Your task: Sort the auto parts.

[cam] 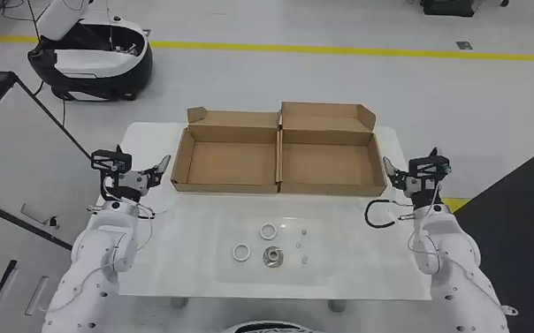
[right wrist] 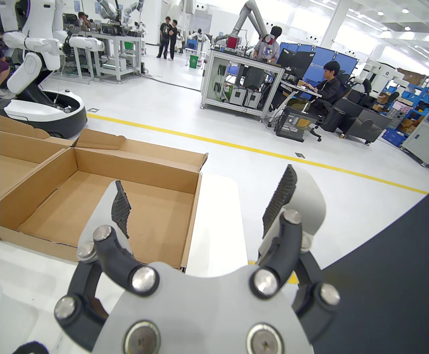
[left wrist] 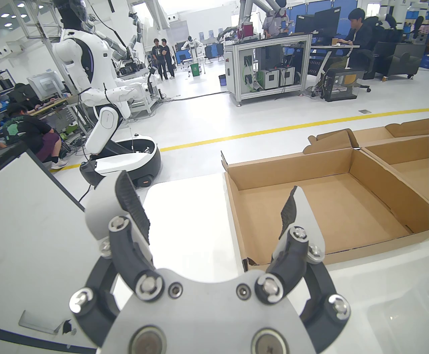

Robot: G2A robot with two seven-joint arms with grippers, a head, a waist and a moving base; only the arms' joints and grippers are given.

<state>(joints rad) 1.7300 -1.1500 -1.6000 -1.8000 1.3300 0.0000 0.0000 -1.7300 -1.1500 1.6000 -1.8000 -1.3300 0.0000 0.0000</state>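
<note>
Parts: white ring (cam: 242, 251), second ring (cam: 268, 230) and metal disc (cam: 273, 256) lie together toward table (cam: 184, 252) front edge, midway | left gripper (left wrist: 207, 182) at left edge, fingers spread wide, empty | right gripper (right wrist: 204, 176) at right edge, fingers spread wide, empty | left box (cam: 225, 161) and right box (cam: 329, 162), touching, along far edge

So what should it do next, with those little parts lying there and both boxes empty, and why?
Probably swing the left pincer over the nearer white ring and lower it. It and the right pincer hang open and empty at the sides of the table, and the boxes hold nothing, so no part is sorted yet.
</note>
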